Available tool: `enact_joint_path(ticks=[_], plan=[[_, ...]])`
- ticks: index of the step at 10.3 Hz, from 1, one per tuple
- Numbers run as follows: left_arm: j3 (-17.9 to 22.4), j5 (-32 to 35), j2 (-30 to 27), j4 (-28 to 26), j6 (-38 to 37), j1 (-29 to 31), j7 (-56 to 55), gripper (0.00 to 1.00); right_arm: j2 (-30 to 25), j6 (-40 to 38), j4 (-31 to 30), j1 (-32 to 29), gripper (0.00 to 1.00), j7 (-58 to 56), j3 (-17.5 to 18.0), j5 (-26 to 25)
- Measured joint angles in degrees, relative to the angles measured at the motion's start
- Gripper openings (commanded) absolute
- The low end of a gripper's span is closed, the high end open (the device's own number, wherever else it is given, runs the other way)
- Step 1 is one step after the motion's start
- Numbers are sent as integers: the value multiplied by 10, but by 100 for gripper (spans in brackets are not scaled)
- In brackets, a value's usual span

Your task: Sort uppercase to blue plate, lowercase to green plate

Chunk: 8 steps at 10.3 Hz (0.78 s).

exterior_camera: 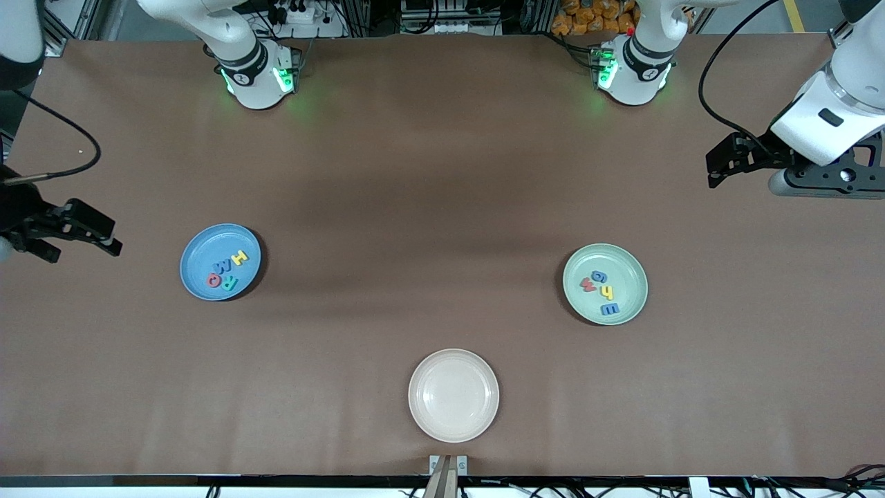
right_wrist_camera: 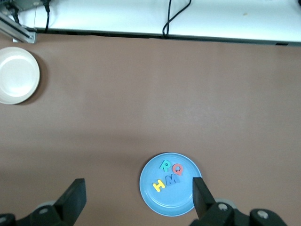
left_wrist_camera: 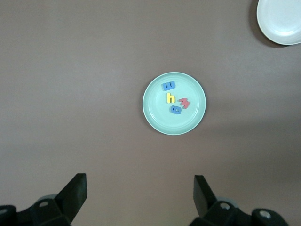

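Four uppercase letters are lying inside the blue plate in the middle left of the front view: a yellow H, a blue M, a teal-green R and a red Q, bunched close together toward one side of the plate's floor. Four lowercase letters are lying in the green plate in the middle right: a blue g, a red w, a yellow h and a blue m, all within the rim. Judged from this grouping, the sort is looking complete, each case sitting in its assigned plate. One cream plate at lower centre is holding nothing. No loose letter is showing on the brown tabletop. The right hand is hanging at the left edge of the frame with fingers spread, pinching nothing; the left hand is hanging at the upper right edge, likewise spread and empty, waiting. Apart from the foam letters themselves, no brand, label or writing is legible.
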Motion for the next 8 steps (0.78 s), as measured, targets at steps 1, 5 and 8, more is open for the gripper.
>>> enact_joint_path(ticks=[1,5,8], plan=[[0,0,0,0,0,0,0,100,-1,0,3,0,100,1,16,-24],[0,0,0,0,0,0,0,100,-4,-6,30,-1,100,1,25,-40],[0,0,0,0,0,0,0,100,-5,-11,32,-4,100,1,25,-41]])
